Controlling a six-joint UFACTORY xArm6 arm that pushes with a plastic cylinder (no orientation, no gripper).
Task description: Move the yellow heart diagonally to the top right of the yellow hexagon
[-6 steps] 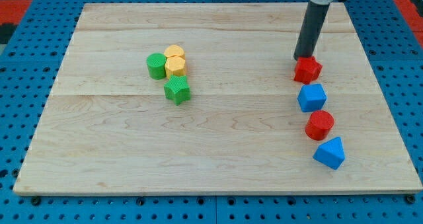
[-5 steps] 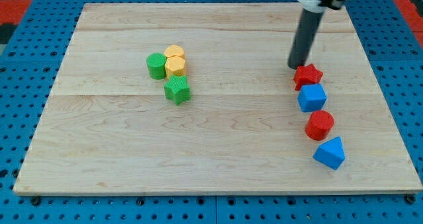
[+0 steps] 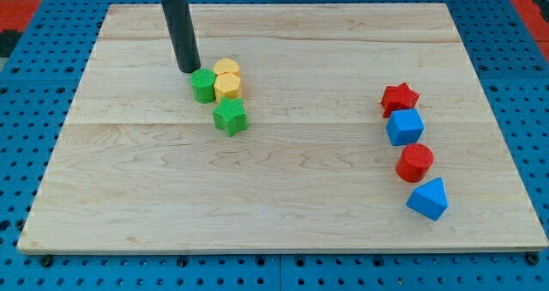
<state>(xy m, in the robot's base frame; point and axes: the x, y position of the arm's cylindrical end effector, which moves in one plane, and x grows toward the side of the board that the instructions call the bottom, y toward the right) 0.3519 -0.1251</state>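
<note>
Two yellow blocks touch each other left of the board's middle. The upper one looks like the yellow heart. The lower one looks like the yellow hexagon. Their shapes are hard to make out. A green cylinder touches the lower yellow block on its left. A green star sits just below them. My tip is on the board just above and left of the green cylinder, a short way left of the upper yellow block.
On the view's right a column runs downward: a red star, a blue cube, a red cylinder and a blue wedge-like block. The wooden board lies on a blue pegboard.
My tip has moved from beside the red star on the right across the board to the left, next to the green cylinder. The red star was nudged down against the blue cube.
</note>
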